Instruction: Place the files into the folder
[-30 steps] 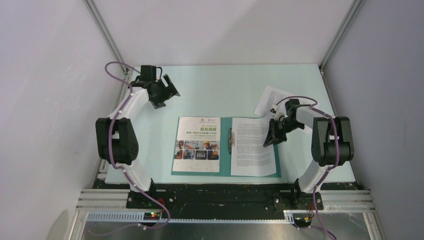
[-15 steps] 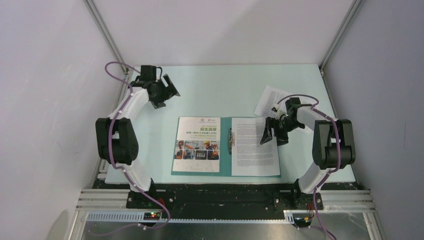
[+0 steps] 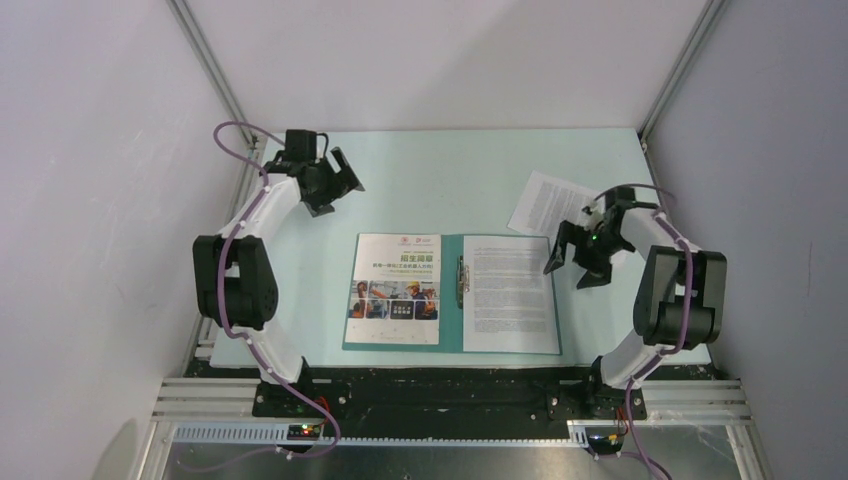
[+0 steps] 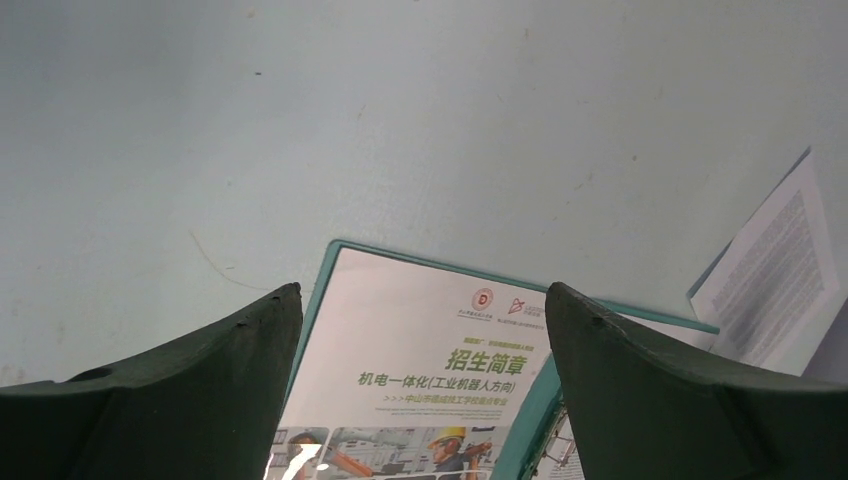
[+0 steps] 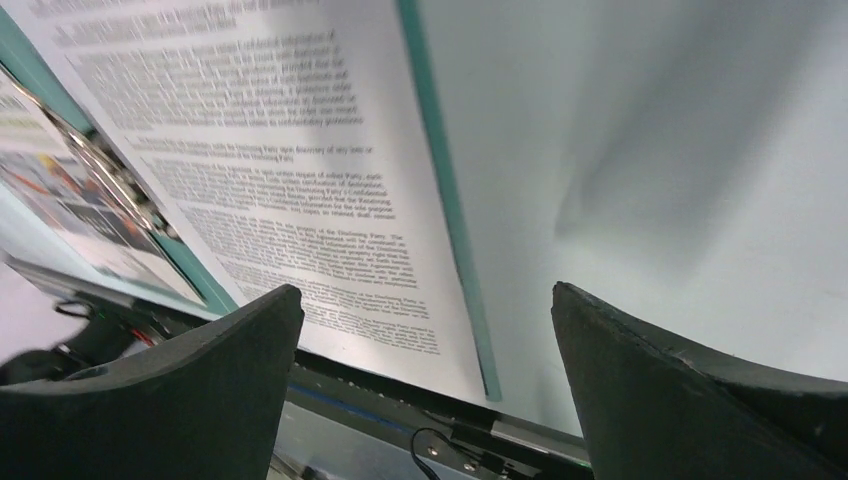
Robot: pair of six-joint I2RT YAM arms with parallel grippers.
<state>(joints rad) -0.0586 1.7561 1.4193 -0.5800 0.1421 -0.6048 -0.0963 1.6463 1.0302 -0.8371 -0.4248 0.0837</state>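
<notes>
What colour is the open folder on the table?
The folder is teal green; the top external view shows it best.

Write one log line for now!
left fingers open, empty | right fingers open, empty | folder open | brochure left half | text sheet right half | another sheet outside

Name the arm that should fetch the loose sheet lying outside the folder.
Right. The right claw, open, hangs just beside the loose text sheet at the table's far right. The left claw hovers at the far left, across the open folder from it.

Left pincer and right pincer gape wide.
</notes>
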